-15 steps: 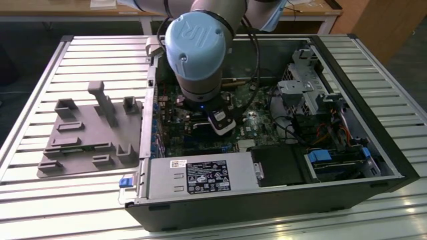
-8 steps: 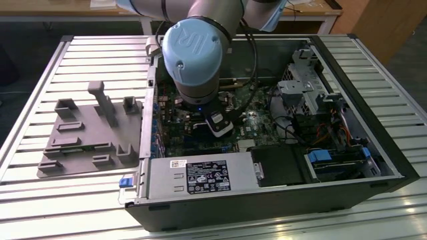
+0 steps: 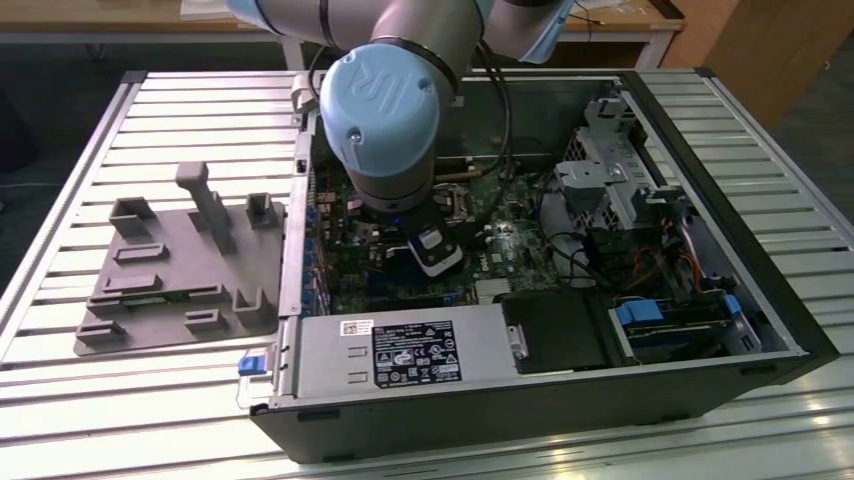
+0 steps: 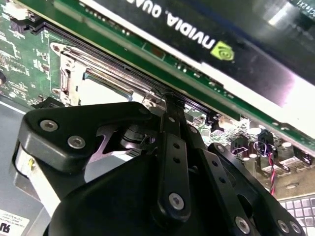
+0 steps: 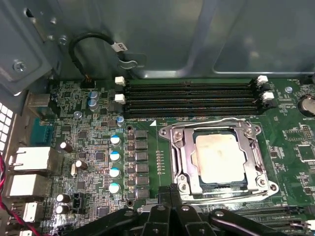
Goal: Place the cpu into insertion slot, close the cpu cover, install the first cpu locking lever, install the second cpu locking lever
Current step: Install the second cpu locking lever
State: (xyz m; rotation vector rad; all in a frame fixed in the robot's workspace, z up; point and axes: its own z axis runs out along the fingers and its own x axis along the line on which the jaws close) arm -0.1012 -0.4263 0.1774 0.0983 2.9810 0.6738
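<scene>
Jaws just beside cpu (image 5: 220,158).

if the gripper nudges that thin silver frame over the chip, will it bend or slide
The thin silver metal cpu cover probably flexes slightly if pushed, being a slim windowed plate. It likely won't slide, since it sits on the socket around the pale square cpu. The bare metal probably offers little grip.

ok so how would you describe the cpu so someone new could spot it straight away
Start at the green motherboard inside the open computer case, then find the four long black memory slots. Just beside them sits a square silver metal frame, the cpu cover, closed down. The cpu is the flat pale beige square showing through its window, the only plain light metal plate among dark chips and round capacitors.
</scene>
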